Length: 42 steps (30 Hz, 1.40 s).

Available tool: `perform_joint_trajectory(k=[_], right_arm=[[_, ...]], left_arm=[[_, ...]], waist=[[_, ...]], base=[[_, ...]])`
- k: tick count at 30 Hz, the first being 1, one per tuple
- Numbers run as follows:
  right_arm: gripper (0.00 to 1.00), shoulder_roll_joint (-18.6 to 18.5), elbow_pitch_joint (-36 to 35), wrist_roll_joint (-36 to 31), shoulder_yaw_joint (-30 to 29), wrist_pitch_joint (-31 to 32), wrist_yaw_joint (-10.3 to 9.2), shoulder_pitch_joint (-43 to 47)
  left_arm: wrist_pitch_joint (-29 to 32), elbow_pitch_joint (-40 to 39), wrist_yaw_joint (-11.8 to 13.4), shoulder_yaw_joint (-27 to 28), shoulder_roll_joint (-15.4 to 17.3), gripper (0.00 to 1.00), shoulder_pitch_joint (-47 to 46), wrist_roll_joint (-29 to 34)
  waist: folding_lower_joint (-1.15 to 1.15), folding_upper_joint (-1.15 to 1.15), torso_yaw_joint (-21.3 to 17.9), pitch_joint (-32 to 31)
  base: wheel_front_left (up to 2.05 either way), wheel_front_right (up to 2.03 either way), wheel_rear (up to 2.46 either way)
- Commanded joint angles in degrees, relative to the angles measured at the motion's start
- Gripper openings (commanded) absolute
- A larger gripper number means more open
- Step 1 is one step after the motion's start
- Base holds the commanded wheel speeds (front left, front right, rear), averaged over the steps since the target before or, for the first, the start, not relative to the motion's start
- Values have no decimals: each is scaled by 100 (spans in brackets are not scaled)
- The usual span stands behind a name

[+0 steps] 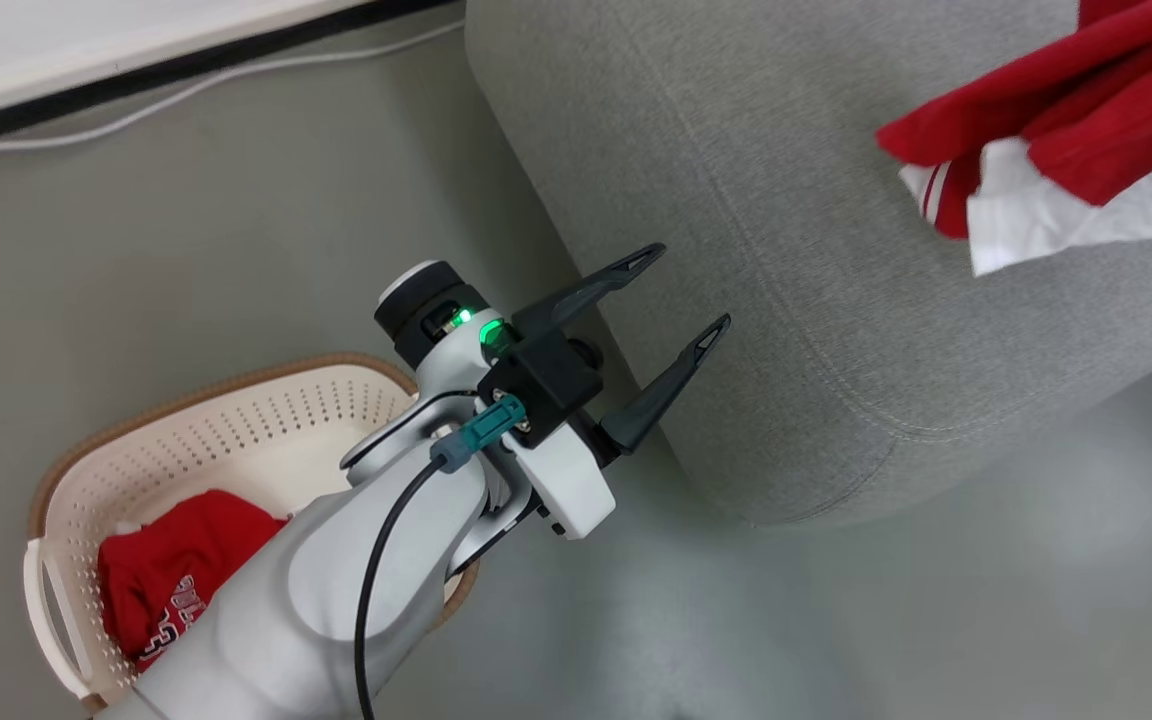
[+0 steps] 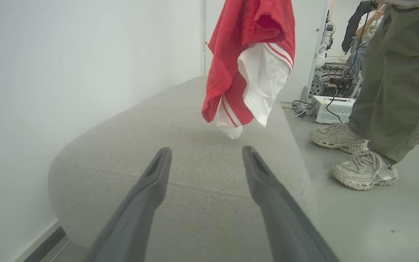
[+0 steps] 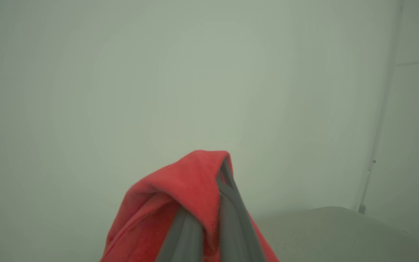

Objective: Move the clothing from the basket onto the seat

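A red garment with white trim (image 1: 1066, 140) hangs above the grey seat (image 1: 736, 200), also seen as red clothing (image 2: 249, 62) dangling over the sofa (image 2: 180, 160). My right gripper (image 3: 219, 174) is shut on that red cloth (image 3: 173, 193), which drapes over its fingers. My left gripper (image 1: 696, 290) stands open and empty at the sofa's near end, its fingers (image 2: 147, 185) spread over the cushion. A second red garment with white lettering (image 1: 176, 570) lies in the cream basket (image 1: 236, 420) on the floor, partly hidden by my left forearm.
A person's legs in olive trousers and pale sneakers (image 2: 362, 171) stand on the floor right of the sofa. A white box with cables (image 2: 331, 109) sits behind them. A white wall (image 2: 67, 72) runs along the sofa's left side. A white cable (image 1: 186, 95) lies on the floor.
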Motion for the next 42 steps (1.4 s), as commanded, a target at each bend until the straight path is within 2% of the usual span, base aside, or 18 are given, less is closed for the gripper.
perform_joint_trajectory(k=[1, 11, 20, 30, 34, 37, 42], right_arm=[[0, -166, -66, -126, -141, -34, 22, -331], [0, -754, 460, -713, -854, -34, 22, -1342], [0, -1235, 1448, -1184, -1600, -34, 22, -2431], [0, -1748, 2420, -2154, -2867, -34, 22, -3664], [0, -1761, 2767, -2631, -3458, -34, 22, -3920], [0, -1631, 2988, -2802, -3870, -34, 22, -4060], [0, -1296, 3477, -2780, -4021, -23, 22, -4130]], left_arm=[[-27, -150, -21, 52, 44, 100, -373, 51], [-27, -238, -21, -411, 44, 100, -1032, 58], [-27, -145, -21, -563, 164, 100, -1244, -8], [-27, -143, -21, -531, 326, 100, -1163, -5], [-27, -159, -21, -458, 335, 100, -1078, 6], [-27, -166, -21, -421, 333, 100, -1015, 32], [-27, -147, -21, -320, 346, 100, -936, 65]], waist=[[0, 0, 290, 610], [0, 0, 586, 1467], [0, 0, 840, 2010], [0, 0, 1181, 2477], [0, 0, 1290, 2583], [0, 0, 1361, 2646], [0, 0, 1394, 2727]], base=[[0, 0, 0], [0, 0, 0], [0, 0, 0], [0, 0, 0], [0, 0, 0], [0, 0, 0], [0, 0, 0]])
